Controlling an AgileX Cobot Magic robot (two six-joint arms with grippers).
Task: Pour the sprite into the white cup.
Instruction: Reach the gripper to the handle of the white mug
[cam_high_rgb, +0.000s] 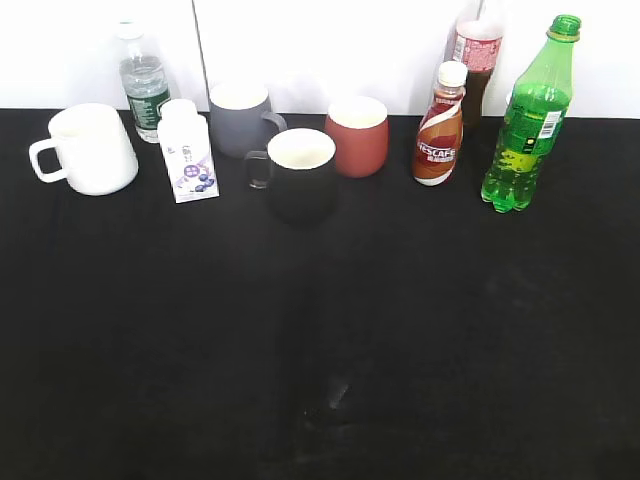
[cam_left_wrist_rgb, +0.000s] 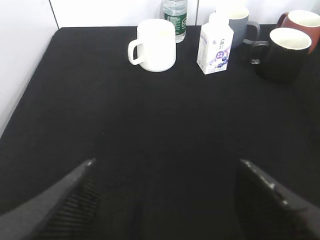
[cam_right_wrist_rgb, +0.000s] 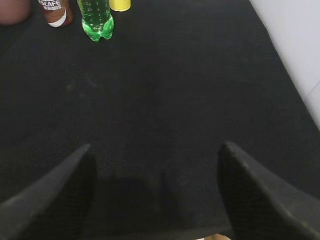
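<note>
Above bare cloth, both jaws gape wide, holding nothing.

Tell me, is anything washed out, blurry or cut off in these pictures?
Exterior view: the wall glares white, blending with the white cup. Left wrist view: the near jaws blur at the bottom edge. Right wrist view: the sprite is cut off at the top edge, only its base showing.

Black matte table cover (cam_high_rgb: 400, 330) filling most of the exterior view, slightly dusty, with faint pale smudges near the front middle. White wall (cam_high_rgb: 330, 50) right behind the far table edge, split by a thin dark vertical seam on the left part. Even, bright light, hardly any shadows. More white wall (cam_left_wrist_rgb: 22, 55) along the table's left side in the left wrist view
</note>
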